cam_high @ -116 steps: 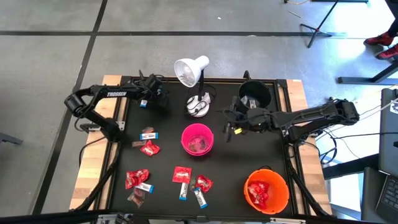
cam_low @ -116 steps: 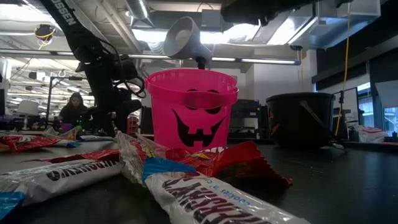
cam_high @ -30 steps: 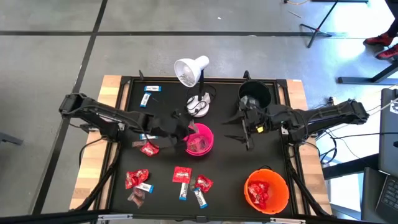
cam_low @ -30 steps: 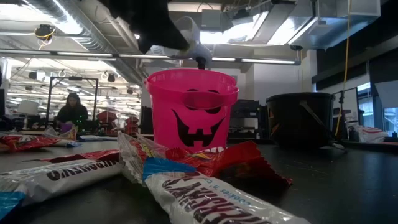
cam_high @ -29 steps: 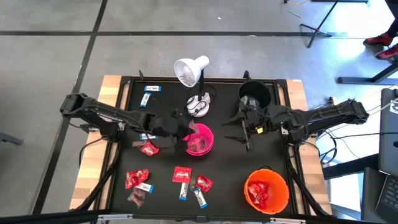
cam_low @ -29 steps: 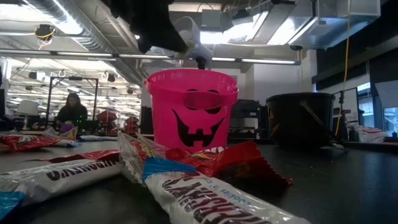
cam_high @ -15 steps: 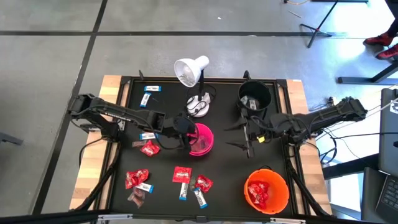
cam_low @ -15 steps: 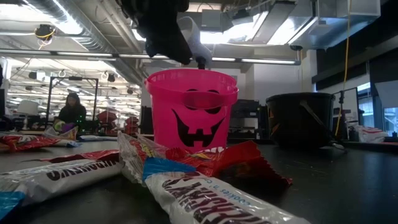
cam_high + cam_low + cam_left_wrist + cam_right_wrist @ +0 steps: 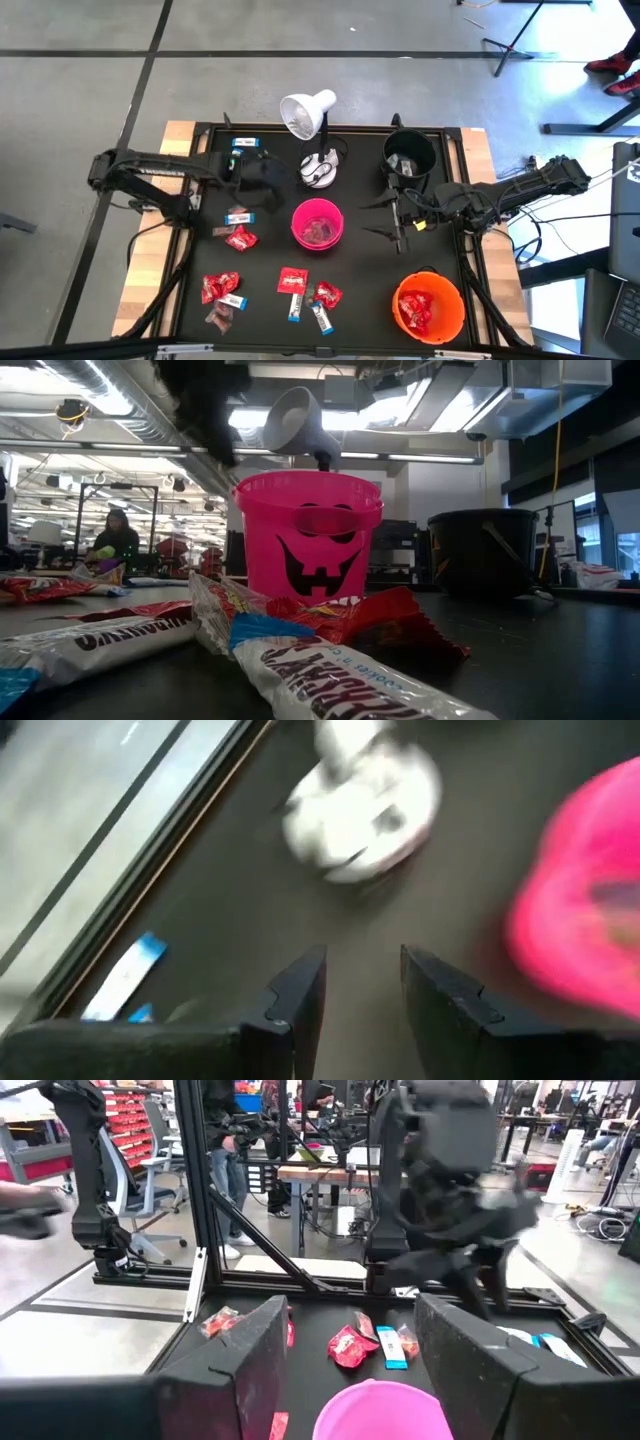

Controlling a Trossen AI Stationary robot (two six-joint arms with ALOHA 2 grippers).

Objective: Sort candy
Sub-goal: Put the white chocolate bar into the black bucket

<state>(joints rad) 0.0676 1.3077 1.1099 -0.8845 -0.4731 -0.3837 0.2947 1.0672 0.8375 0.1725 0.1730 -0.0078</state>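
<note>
Wrapped candy lies on the black table: red packets (image 9: 240,238), white-and-blue bars (image 9: 238,217) and a cluster near the front edge (image 9: 292,281); two bars lie by the far left corner. More sweets sit in the pink bucket (image 9: 318,222) and the orange bucket (image 9: 428,306). My left gripper (image 9: 275,180) hovers left of the pink bucket and the lamp base (image 9: 320,170), open and empty (image 9: 360,995). My right gripper (image 9: 380,218) hangs right of the pink bucket, open and empty (image 9: 360,1370), facing it.
A white desk lamp (image 9: 306,112) stands at the far middle, a black bucket (image 9: 410,152) at the far right. In the low view, candy bars (image 9: 330,680) lie close in front of the pink bucket (image 9: 305,535). A person (image 9: 115,535) sits in the room behind.
My left gripper has drawn back from over the pink bucket's left rim, moving toward the far left, and now hovers near the lamp base. My right gripper shifted a little toward the near edge, then kept still. The candy on the table has not moved.
</note>
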